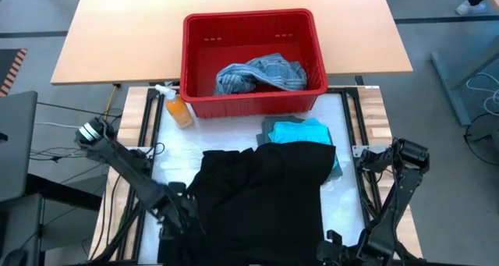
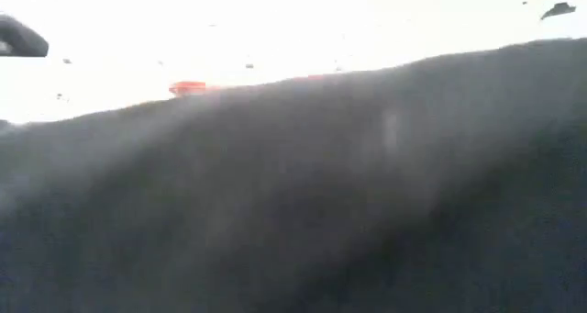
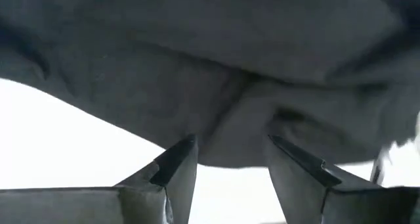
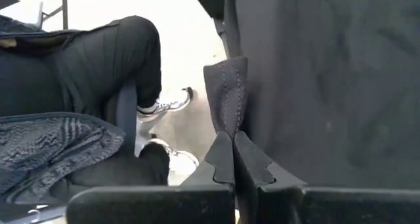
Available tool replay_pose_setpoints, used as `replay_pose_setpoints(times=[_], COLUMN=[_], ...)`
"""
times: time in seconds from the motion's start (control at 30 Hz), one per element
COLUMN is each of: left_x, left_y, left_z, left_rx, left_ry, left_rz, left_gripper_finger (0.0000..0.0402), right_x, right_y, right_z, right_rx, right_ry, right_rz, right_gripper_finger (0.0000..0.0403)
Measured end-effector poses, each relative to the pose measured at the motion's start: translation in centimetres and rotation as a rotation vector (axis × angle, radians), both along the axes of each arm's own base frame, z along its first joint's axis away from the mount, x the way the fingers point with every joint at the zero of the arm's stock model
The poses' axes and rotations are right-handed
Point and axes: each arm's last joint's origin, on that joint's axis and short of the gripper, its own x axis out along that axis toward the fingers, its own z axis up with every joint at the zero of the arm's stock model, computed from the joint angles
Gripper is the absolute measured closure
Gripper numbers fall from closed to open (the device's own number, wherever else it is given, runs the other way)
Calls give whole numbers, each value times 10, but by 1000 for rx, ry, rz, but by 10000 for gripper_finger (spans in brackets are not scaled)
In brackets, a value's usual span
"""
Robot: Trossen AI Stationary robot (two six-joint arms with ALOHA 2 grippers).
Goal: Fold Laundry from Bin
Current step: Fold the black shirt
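The black soft cloth garment [image 1: 261,200] lies spread between the arms: the left gripper [image 3: 226,161] stands open at its left edge, gripping nothing, while the right gripper [image 4: 233,148] pinches its right hem.

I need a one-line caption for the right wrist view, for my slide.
Right gripper, fingers shut, pinching a stitched edge of the black garment.

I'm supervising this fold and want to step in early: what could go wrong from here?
The right gripper pinches only a small hem of the black fabric garment; it could slip free. The left gripper stands open at the cloth's edge, so that side may sag. The black garment overlaps the folded turquoise garment and could drag it.
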Motion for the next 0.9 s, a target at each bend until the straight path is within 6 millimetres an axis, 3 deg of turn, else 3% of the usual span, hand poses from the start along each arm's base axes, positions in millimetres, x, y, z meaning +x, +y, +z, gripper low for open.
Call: replay_pose_setpoints(times=[0.2,0.4,0.7,0.9], left_x=[-27,-47,-44,-40], left_y=[41,63,65,60], left_z=[-27,-57,-71,-86], left_rx=[-132,-48,-23,67], left_ry=[-73,-103,-207,-153], left_rz=[340,621,595,549], left_gripper_finger=[232,232,232,234], right_x=[7,6,6,9], right_y=[-3,-3,-3,-4], right_z=[0,0,0,1], right_rx=[-43,-56,-57,-52], right_ry=[-22,-30,-31,-34], right_rz=[37,57,56,48], right_gripper_finger=[386,386,385,385])
